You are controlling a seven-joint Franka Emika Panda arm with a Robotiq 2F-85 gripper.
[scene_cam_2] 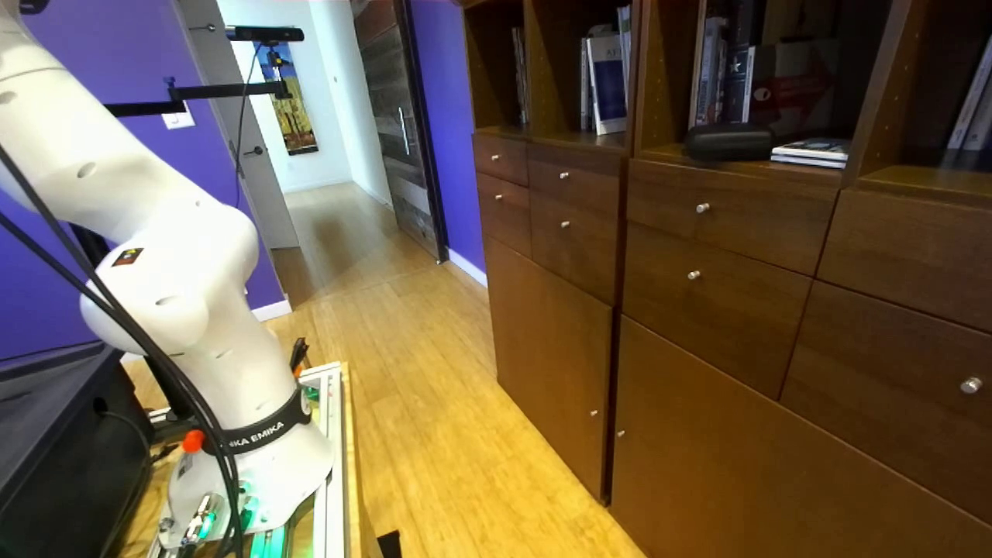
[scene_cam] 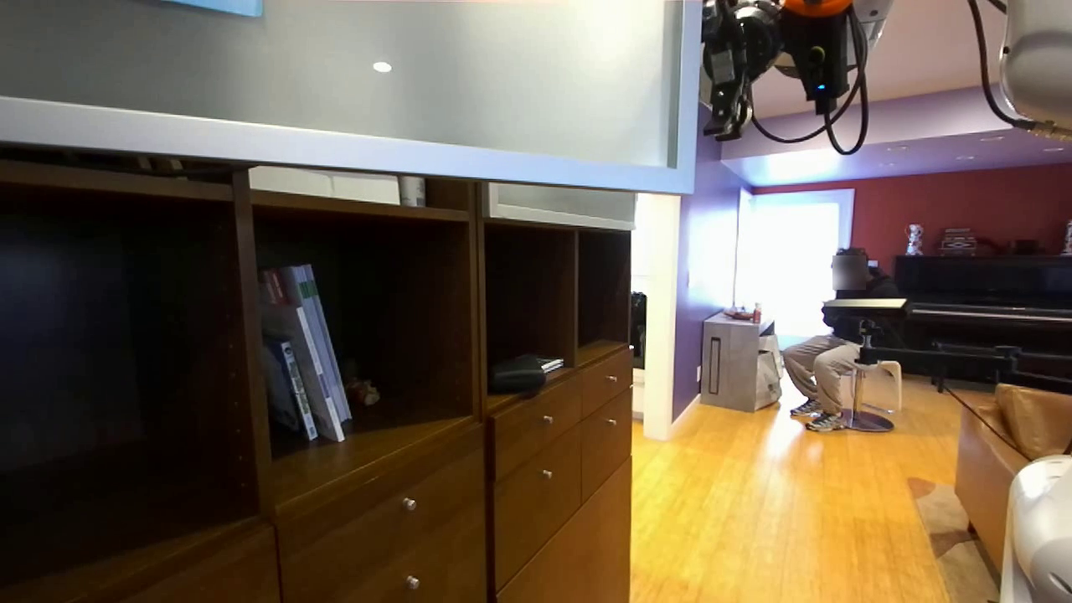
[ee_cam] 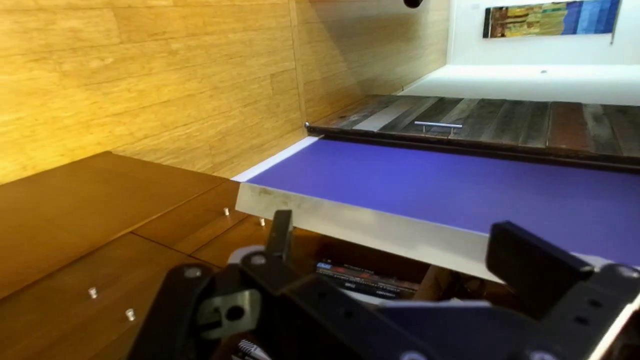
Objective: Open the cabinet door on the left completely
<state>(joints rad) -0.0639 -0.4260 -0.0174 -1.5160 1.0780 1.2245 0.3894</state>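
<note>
Frosted-glass, pale grey-green cabinet door [scene_cam: 469, 92], silver-framed; dark brown wooden cabinet [scene_cam: 368, 469] behind and below it.
Black two-finger gripper [ee_cam: 392, 232] just beside door's upright end, spread wide, nothing gripped; contact unclear. Door's long axis runs away from gripper; that end likely takes the next move.

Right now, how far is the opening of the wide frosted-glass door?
Looks done: the cabinet door stands away from the cabinet, baring a shelf behind it.
In hand: the gripper is open, empty, near the door's vertical edge in an exterior view; contact unclear.
Remaining: perhaps moving the door further; it runs out of frame, so complete opening is unconfirmed.
</note>
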